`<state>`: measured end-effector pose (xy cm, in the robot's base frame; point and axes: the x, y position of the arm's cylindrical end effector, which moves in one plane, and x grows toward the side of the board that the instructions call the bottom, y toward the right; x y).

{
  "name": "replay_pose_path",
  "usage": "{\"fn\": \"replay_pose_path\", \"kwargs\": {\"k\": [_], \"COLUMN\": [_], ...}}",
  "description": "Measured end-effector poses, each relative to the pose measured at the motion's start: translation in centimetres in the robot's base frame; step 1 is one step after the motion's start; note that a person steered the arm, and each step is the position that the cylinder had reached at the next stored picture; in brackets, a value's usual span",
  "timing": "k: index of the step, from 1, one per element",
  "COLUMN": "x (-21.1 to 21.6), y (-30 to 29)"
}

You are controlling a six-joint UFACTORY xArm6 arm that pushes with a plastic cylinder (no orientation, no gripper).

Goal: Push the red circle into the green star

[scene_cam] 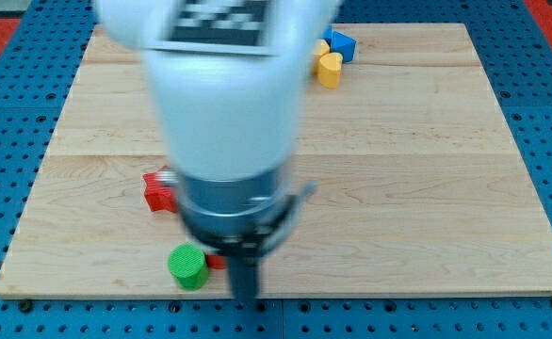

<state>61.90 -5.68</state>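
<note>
1. Red block (159, 191) is lying left of centre on the wooden board (417, 169), its right side hidden behind the arm (224, 122); its shape is unclear.
2. Green cylinder (188, 266) is standing near the board's near edge, below the red block and well apart from it.
3. Just right of the green cylinder a sliver of a second red piece (216, 262) is peeking out, touching or nearly touching it; whether this is the red circle I cannot tell.
4. My tip (246, 299) is sitting at the near edge, just right of that red sliver. The rod carries no jaws and is gripping nothing.
5. Far off, a yellow block (329, 70) is sitting just near of a blue block (341, 44).
6. A green star is not visible anywhere.
</note>
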Motion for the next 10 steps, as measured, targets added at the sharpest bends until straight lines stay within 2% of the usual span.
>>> {"fn": "replay_pose_path", "kwargs": {"k": [1,2,3,4,5,6,7,8,9,10], "x": [-2.4,-5.9,-6.0,-4.0,-2.1,-0.9,-5.5,-12.3,-10.5,-1.7], "y": [-4.8,-6.7,-5.9,-4.0,-5.0,2.0,5.4,5.7,11.3,12.6]}}
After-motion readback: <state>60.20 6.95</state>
